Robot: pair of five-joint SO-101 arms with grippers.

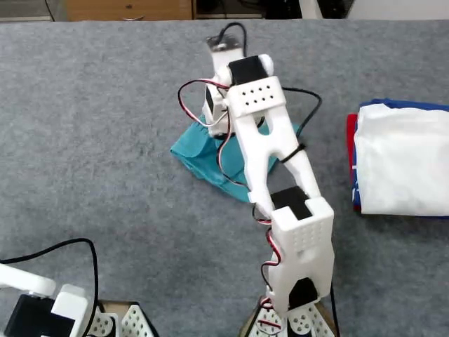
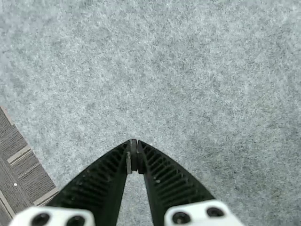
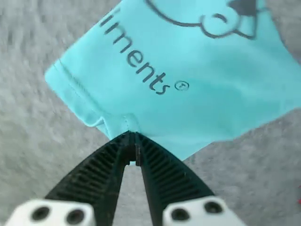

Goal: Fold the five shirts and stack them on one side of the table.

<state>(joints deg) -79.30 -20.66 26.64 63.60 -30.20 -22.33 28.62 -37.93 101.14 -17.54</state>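
On the grey table [image 1: 105, 140] my right gripper [image 3: 133, 141] pinches an edge of the teal shirt [image 1: 198, 156] mid-table, my left gripper [image 2: 133, 150] is closed on nothing; I judge a fold is in hand, and next that edge needs drawing across.

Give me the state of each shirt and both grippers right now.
teal shirt: partly folded, edge pinched, not stacked
right gripper: shut on the teal shirt
left gripper: shut, empty, above the table
white shirt: folded, stacked on top
blue shirt, red shirt: folded beneath it, edges showing

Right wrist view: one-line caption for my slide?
Right end effector shut on edge of teal shirt, grey table beneath.
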